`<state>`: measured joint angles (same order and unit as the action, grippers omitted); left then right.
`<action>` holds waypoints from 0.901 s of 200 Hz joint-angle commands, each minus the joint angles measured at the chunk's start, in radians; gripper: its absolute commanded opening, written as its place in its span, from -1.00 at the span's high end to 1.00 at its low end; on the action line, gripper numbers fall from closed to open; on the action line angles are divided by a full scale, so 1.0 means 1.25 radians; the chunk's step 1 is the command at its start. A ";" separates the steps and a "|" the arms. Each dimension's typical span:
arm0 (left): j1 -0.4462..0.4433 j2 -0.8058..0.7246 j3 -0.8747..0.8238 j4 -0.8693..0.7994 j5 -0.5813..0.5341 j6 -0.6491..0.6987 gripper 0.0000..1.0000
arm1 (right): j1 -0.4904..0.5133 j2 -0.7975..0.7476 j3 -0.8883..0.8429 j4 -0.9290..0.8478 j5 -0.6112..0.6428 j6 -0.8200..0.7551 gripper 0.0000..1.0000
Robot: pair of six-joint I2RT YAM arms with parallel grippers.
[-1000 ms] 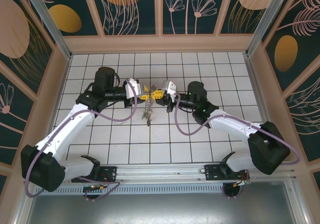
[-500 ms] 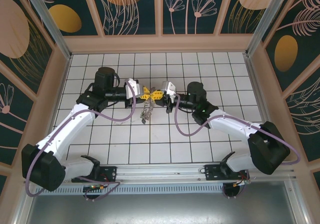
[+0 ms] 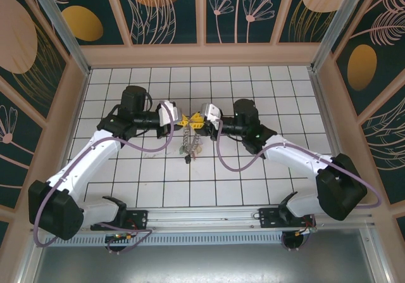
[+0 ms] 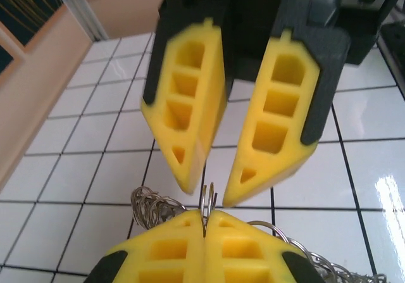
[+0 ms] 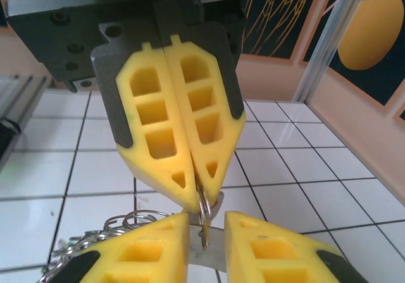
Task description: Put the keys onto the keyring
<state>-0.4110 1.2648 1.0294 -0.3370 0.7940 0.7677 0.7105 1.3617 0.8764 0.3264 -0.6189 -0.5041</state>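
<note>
While trailing away toward the arm bases, caught at the upper loop of the keyring (image 4: 208,194) by the left gripper (image 3: 183,119), clenched on the wire above mid-table. Loop edge-up, in line with both noses. Directly opposite, tip to tip, the right gripper (image 3: 197,119), fingers parted astride that loop, grasping nothing apparent. Threading likely from the right.
</note>
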 commanded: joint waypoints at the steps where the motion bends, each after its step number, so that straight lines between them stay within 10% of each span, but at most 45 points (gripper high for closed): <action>1: 0.004 0.007 0.033 -0.043 -0.024 0.046 1.00 | 0.001 -0.017 0.043 -0.145 0.018 -0.112 0.54; 180: 0.004 0.031 0.034 -0.013 0.040 -0.001 1.00 | 0.007 0.058 0.105 -0.151 -0.050 -0.098 0.62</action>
<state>-0.4110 1.2858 1.0344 -0.3885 0.7837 0.7998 0.7105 1.4258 0.9821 0.1005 -0.6529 -0.6403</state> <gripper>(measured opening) 0.060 0.201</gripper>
